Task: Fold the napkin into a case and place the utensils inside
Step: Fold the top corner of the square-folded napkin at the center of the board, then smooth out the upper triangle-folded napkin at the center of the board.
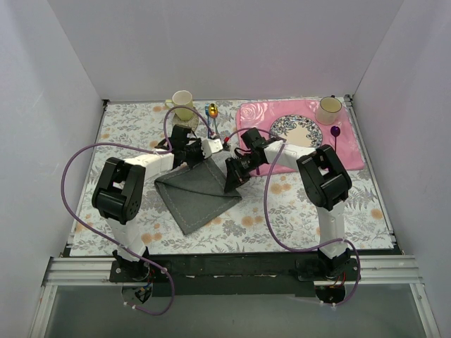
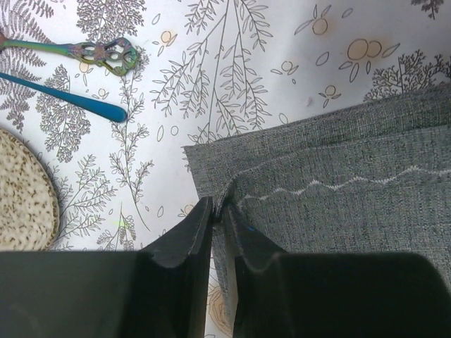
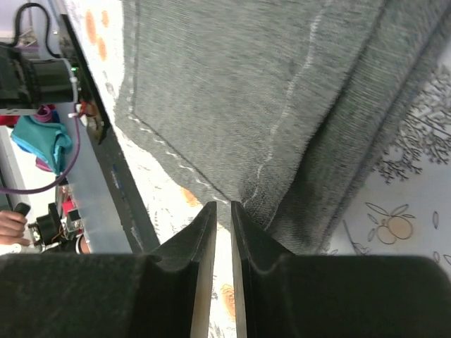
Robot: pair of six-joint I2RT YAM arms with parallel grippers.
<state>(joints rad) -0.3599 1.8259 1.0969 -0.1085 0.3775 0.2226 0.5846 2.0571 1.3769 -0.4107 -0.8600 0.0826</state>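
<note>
Bright, even, from overhead; only faint soft shadows on the table (image 1: pixel 366 204). Crisp on the napkin (image 2: pixel 338 190) weave in the left wrist view, slightly smeared in the right.

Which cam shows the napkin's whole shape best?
Top external: the whole napkin is in frame, outline and fold included. Left wrist shows only one stitched corner, pinched in the left gripper. Right wrist shows a close-up of a folded part, with the outline cut off.
</note>
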